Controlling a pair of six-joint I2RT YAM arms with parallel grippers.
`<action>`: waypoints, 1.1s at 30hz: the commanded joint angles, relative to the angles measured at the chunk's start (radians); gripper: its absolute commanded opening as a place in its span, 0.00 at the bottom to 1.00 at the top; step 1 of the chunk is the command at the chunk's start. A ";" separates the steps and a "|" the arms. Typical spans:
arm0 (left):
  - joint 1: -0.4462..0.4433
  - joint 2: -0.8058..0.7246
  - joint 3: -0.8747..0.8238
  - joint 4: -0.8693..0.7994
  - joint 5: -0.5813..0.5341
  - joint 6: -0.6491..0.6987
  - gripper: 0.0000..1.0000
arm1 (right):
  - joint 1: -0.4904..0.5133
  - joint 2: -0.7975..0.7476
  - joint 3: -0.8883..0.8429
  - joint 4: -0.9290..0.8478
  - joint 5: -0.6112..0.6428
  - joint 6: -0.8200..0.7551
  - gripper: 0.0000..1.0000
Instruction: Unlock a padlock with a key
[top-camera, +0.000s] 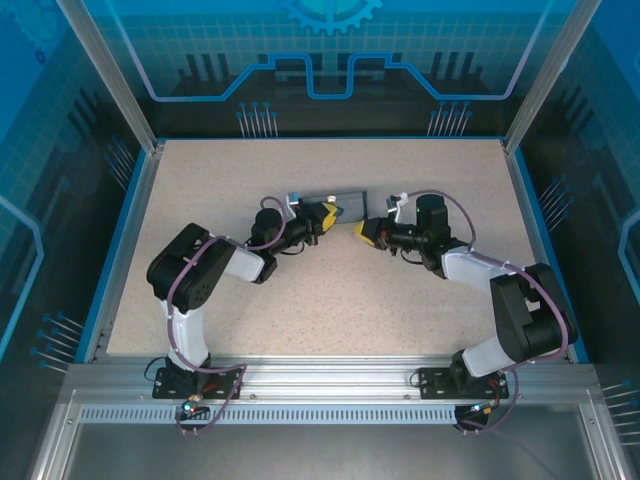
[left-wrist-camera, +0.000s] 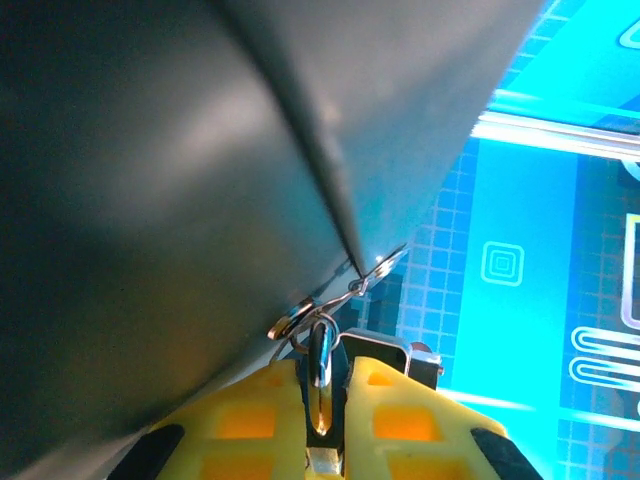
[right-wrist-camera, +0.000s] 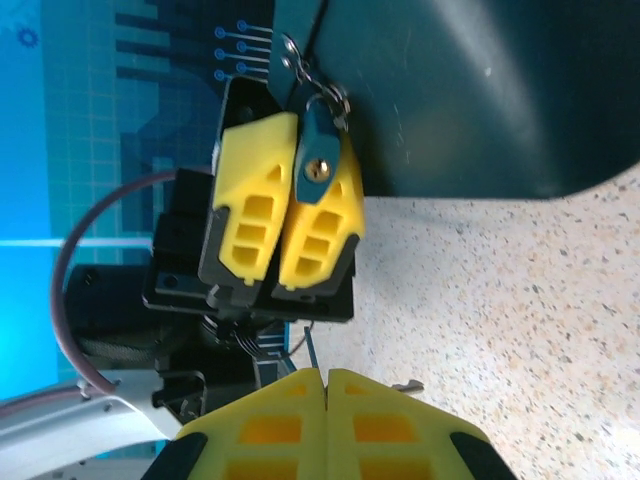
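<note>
Left gripper (right-wrist-camera: 298, 128) jaws pinch the padlock (right-wrist-camera: 316, 150) right at their tips. Its long axis runs roughly along the fingers. The shackle (left-wrist-camera: 320, 365) end goes out past the tips toward the tin (right-wrist-camera: 470, 90), and the keyhole end is tipped back to face the right gripper (right-wrist-camera: 326, 376). The shackle is hooked into a small wire ring (left-wrist-camera: 290, 322) at the tin's edge.

Right jaws are pressed together on the key (right-wrist-camera: 311, 351). It's a thin dark sliver seen edge-on, sticking out of the tips and aimed at the keyhole but short of it, not touching. A small grey metal bit (right-wrist-camera: 405, 385) hangs just beside the right tips; I can't tell what it is.

Pose: both arms are bent at the elbow, forearms angled inward and low, with the two grippers nose to nose near the table's middle. The left one comes in from the left, the right one from the right, with the tin just on the far side of them.

Materials:
- Padlock: teal body, brass-coloured keyhole, thin bright silvery shackle.
- Fingers: yellow plastic with rectangular pockets, on black mounts.
- Tin: the face shown is dark grey, smooth, with a slight sheen and one sharp crease in the left wrist view.
- Table: beige speckled top.
</note>
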 joint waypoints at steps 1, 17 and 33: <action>0.006 0.019 0.027 0.134 0.022 -0.043 0.00 | -0.003 0.026 0.033 0.050 0.028 0.050 0.00; 0.006 0.038 0.035 0.154 0.040 -0.044 0.00 | 0.012 0.122 0.069 0.138 0.060 0.155 0.00; 0.006 0.047 0.036 0.154 0.047 -0.042 0.00 | 0.018 0.156 0.092 0.171 0.072 0.176 0.00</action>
